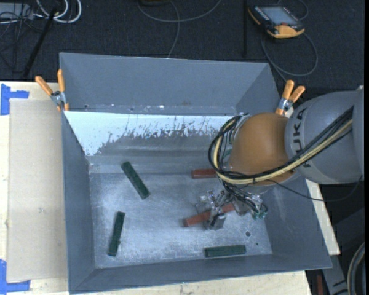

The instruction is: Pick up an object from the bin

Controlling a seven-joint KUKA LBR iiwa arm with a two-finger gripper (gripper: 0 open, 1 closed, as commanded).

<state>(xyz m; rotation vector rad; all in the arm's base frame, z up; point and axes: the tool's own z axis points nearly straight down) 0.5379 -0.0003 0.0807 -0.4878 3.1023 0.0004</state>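
My gripper (214,217) is low over the bin floor, right of the middle, under the arm's orange cover. A red-brown bar (194,221) lies flat right at its tip and sticks out to the left; the bar's right part is hidden by the gripper. A second red-brown bar (203,173) lies by the back wall, just above the gripper. A dark green bar (225,251) rests near the front wall, below the gripper.
Two more dark green bars lie on the left half of the floor: one slanted (135,180) towards the back, one nearly upright in the picture (115,233) near the front left. The arm and its cables cover the bin's right side.
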